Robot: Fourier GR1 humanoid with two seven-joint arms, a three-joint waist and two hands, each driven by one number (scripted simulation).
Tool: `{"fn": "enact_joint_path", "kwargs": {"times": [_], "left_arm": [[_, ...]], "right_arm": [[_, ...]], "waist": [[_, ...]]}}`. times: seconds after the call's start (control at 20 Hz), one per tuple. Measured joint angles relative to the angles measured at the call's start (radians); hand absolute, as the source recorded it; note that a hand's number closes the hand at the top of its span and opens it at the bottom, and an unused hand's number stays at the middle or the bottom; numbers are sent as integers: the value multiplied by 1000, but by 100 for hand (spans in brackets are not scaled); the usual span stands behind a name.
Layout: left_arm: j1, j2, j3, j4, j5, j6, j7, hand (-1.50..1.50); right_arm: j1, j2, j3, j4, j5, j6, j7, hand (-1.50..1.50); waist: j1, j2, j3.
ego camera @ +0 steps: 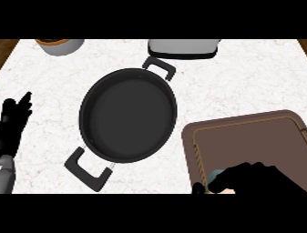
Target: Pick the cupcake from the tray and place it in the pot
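Observation:
A brown tray [250, 141] lies on the white counter at the lower right. My right hand [257, 179] hangs over the tray's near edge with its fingers curled round the cupcake [217, 174], of which only a pale bluish bit shows by the fingers. The black pot [129, 116], wide and shallow with two loop handles, sits in the middle of the counter, left of the tray, and holds nothing. My left hand [7, 129] rests open at the left edge with its fingers pointing up.
A round container [60, 45] with an orange-brown top stands at the back left. A grey and white appliance [182, 48] stands at the back, just beyond the pot's far handle [161, 67]. Wooden floor shows beyond both sides of the counter.

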Motion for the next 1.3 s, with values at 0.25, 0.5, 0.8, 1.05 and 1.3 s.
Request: {"fn": "enact_joint_path", "kwargs": {"times": [0.25,0.5,0.8,1.05,1.3], "left_arm": [[-9,-11,-16,-6,-7,-2,0,0],[-25,-4,-16,2,-7,-12,7,0],[-43,-11,-21,23,-13,-11,4,0],[-33,-10,-22,15,-13,-18,-6,0],[-37,-25,-28,20,-21,-6,-5,0]], "right_arm": [[-169,1,-66,149,-134,-25,78,150],[-343,0,-173,332,-309,-54,118,150],[-503,-1,-228,590,-512,-123,154,150],[-537,-1,-248,750,-653,-231,175,-150],[-572,-1,-249,869,-749,-416,135,-150]], "waist": [[17,3,1],[32,6,2],[37,6,3],[46,7,4],[45,9,5]]}}
